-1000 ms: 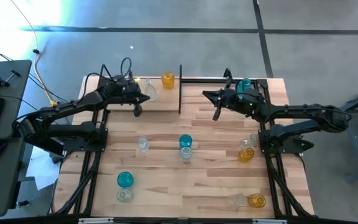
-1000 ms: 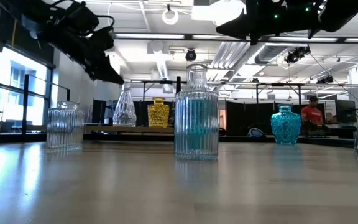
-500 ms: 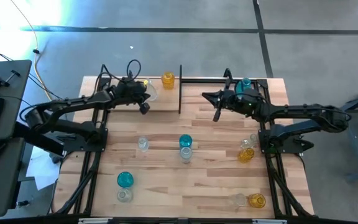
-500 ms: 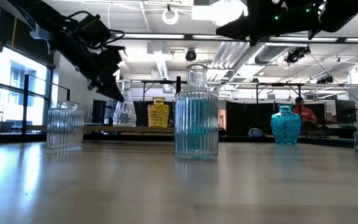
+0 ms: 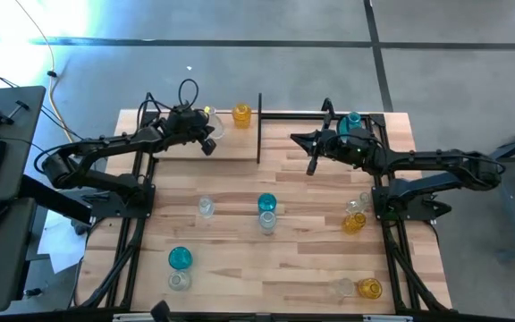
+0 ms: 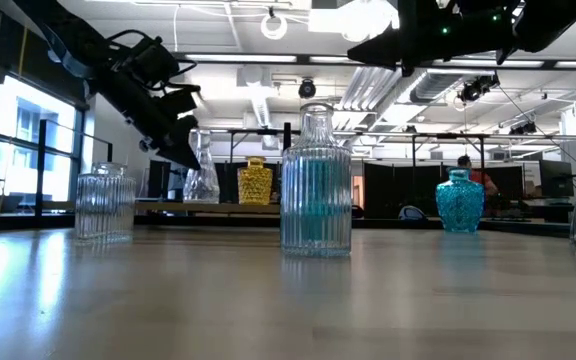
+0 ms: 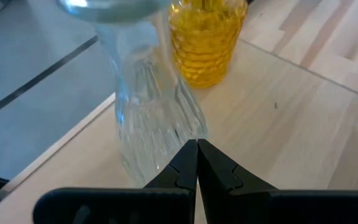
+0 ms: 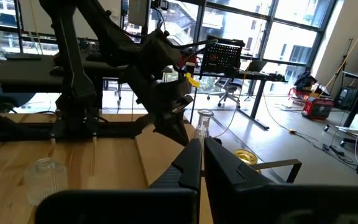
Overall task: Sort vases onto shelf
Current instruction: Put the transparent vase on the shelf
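The shelf (image 5: 231,148) runs along the table's far edge, with a black post (image 5: 259,125) at its right end. A clear vase (image 7: 148,118) and an amber vase (image 7: 207,43) stand on its right part, and a teal vase (image 5: 353,120) stands on the table, right of the shelf. My left gripper (image 7: 196,148) is shut, slanting down, with its tips right at the clear vase's lower wall. My right gripper (image 8: 202,144) is shut on nothing and hangs level above the table, right of the shelf. Several more vases stand on the table. My left gripper has its shut fingertips (image 7: 188,155) at the clear vase's lower wall (image 7: 178,127), coming from the table's left side and slanting down. I cannot tell whether they touch it. The vase stands on the shelf.
On the table stand a clear vase (image 5: 206,207), a teal one (image 5: 266,202) beside a clear one (image 5: 267,222), a teal and clear pair (image 5: 180,259) at the near left, and amber and clear ones (image 5: 354,222) (image 5: 369,288) on the right. A person (image 6: 465,165) shows far behind.
My left gripper has gone toward the far right and down, up to the clear vase on the shelf, staying shut. The person in the room behind has walked toward the left.
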